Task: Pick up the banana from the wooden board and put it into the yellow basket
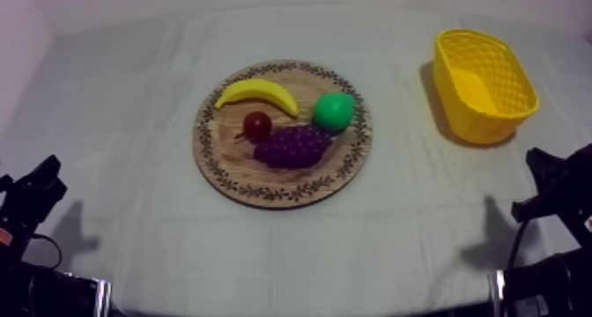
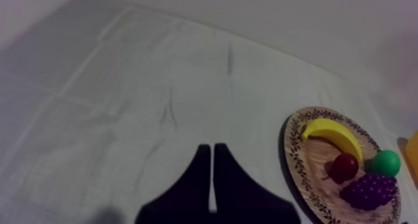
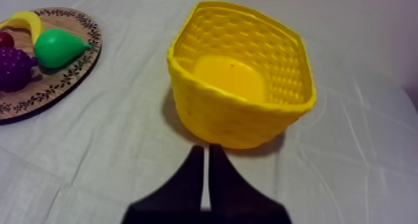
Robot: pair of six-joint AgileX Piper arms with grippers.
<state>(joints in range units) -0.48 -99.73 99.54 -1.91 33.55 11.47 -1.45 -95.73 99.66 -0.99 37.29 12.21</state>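
Both arms sit low at the near corners of the desk, at 8 and 4 o'clock from the board. I take that for a rest pose, with the pick not yet begun. My left hand has its two fingers pressed together into a narrow wedge and grips nothing. My right hand is closed and empty in the same way, and it points at the basket just ahead of it.

The banana lies flat on the board at about 11 o'clock, along the patterned rim, with its arch toward the far edge. The red fruit is just beside it at 6 o'clock, and the pear is near its tip at 3 o'clock. The grapes fill the middle. Because the banana lies on the outside of the group, I judge that a grasp from above across its middle would have room.

From the left hand the banana is at roughly 2 o'clock, well apart, with bare cloth between. From the right hand it is at 10 o'clock, also well apart, with the pear and grapes nearer that side. The basket stands empty at 2 o'clock from the board, close to the right arm for the drop.
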